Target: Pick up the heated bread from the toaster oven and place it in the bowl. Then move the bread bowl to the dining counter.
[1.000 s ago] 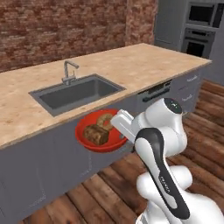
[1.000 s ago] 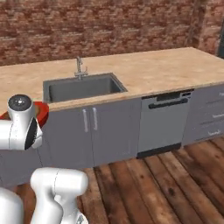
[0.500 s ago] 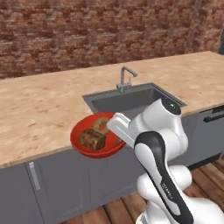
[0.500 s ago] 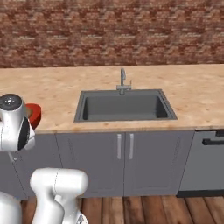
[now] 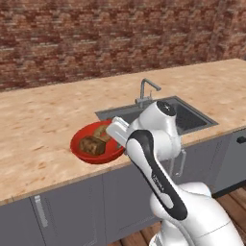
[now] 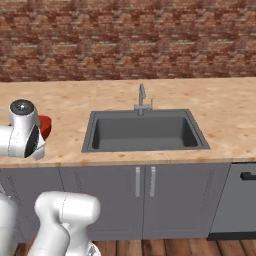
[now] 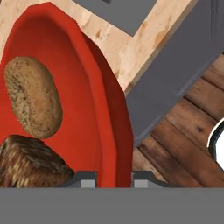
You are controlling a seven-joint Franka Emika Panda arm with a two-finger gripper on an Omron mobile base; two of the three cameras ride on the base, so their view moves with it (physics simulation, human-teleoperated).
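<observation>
At the near edge of the counter (image 5: 43, 125), left of the sink (image 6: 145, 131): hand (image 7: 114, 178) pinched tight on the rim of the red bowl (image 5: 82, 136), one fingertip either side of the wall in the hand view. Bowl carried level, partly over the light wood top and partly out past its front lip. Inside, a dark brown rough-crusted chunk, the heated bread (image 5: 92, 145), just beside a paler rounded piece (image 7: 33, 96); cannot tell whether touching. Beyond the bowl, bare counter stretching left and back to the brick wall (image 5: 96, 38). Faucet (image 5: 146, 91) upright behind the basin. Below, grey cabinet fronts (image 6: 145, 205) and plank floor (image 7: 183, 131). From the right base view, just a red sliver of bowl beside the arm's white joint. Fingertips themselves cut off low in the hand view.
</observation>
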